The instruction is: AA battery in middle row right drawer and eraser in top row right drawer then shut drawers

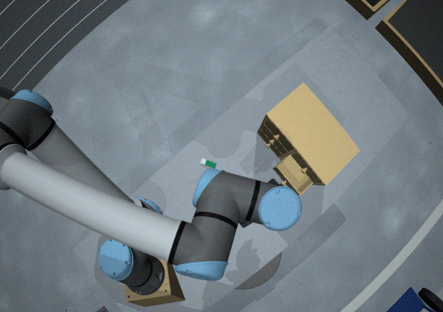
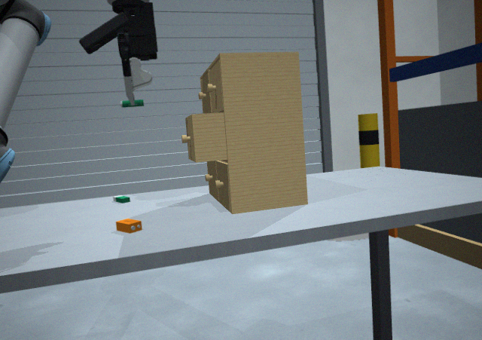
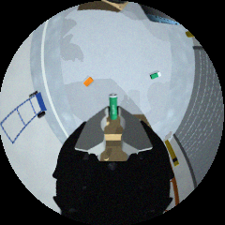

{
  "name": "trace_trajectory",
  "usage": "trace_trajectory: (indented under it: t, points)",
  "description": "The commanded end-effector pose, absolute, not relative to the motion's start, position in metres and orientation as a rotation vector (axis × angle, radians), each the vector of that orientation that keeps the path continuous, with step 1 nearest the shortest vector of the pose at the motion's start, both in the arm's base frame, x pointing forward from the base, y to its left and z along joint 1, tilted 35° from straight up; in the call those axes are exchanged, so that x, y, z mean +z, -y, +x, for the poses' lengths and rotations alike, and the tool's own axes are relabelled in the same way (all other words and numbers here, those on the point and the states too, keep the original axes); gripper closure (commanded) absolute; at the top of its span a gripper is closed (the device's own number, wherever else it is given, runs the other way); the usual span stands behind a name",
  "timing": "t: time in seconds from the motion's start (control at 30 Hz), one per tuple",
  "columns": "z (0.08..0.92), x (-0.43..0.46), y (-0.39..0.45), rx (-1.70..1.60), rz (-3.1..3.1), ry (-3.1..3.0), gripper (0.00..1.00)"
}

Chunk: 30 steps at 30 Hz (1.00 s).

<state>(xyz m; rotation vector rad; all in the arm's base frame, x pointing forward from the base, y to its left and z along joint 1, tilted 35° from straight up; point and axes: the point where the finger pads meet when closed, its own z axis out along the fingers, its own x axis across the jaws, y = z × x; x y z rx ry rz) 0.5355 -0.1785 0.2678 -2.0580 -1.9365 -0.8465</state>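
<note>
My gripper (image 2: 132,98) (image 3: 112,106) is shut on the green AA battery (image 2: 138,102) (image 3: 113,102), held level across the fingertips. In the exterior view it hangs high above the table, left of the chest (image 1: 313,133) (image 2: 264,133), in front of the drawer side. The chest stands upright. The right drawer of the middle row (image 1: 293,169) (image 2: 208,137) is pulled part way out and looks empty in the top view. The other drawers look shut. The green and white eraser (image 1: 210,164) (image 2: 122,199) (image 3: 155,75) lies on the table. The arm hides the gripper in the top view.
An orange block (image 2: 126,225) (image 3: 88,82) with two round silvery spots lies on the table (image 2: 187,233) on the near side in the exterior view; the arm hides it in the top view. The top right drawer's knob (image 1: 304,170) sticks out over the open drawer.
</note>
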Motion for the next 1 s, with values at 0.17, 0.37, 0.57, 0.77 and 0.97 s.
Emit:
trace_trajectory:
  t: [0.17,0.37,0.57,0.77,0.97]
  points:
    - [0.5343,0.2667,0.1784,-0.894,-2.081,1.934,0.95]
    - [0.5342,0.2666,0.1783,-0.920,-2.094,1.933,0.95]
    - [0.5339,0.2663,0.1782,-0.970,-2.117,1.930,0.95]
    - [0.5336,0.2660,0.1780,-1.034,-2.146,1.925,0.95]
    - [0.5334,0.2658,0.1779,-1.085,-2.168,1.920,0.95]
